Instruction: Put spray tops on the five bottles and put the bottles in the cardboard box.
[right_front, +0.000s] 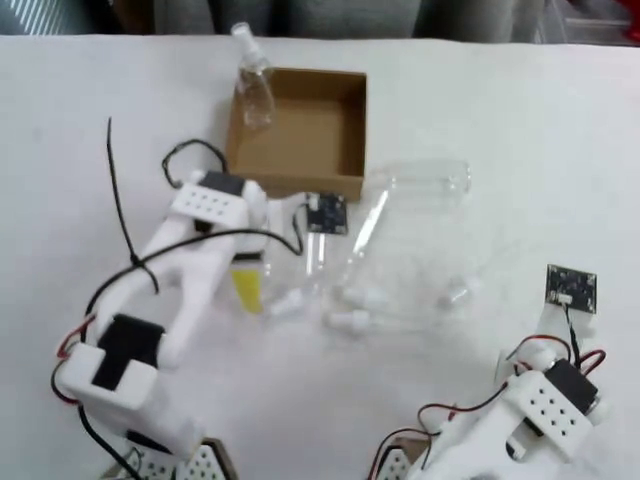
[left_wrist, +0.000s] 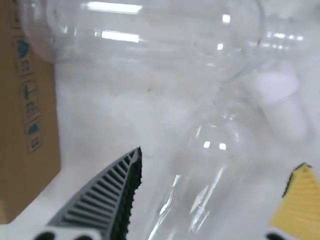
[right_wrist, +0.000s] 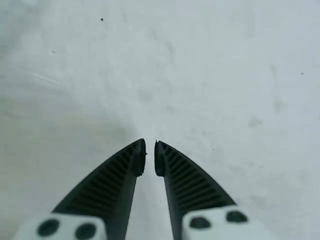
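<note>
Left gripper (left_wrist: 220, 159) spread, straddling a clear bottle (left_wrist: 200, 200) lying flat; its long axis runs ahead between the fingers, narrowing forward. Right gripper (right_wrist: 150, 145) pressed nearly together above the table (right_wrist: 210, 60).

- On the high camera I see a white table (right_front: 520, 130) running almost from edge to edge, brightly and evenly lit, with soft shadows.
- Past its far edge I get a narrow grey strip of room (right_front: 330, 15), too blurred for me to make out any furniture.
- At the strip's left end there is a pale striped patch (right_front: 40, 15); I cannot tell what it is.
- Close up, the tabletop carries a few tiny dark specks (right_wrist: 102, 19).
</note>
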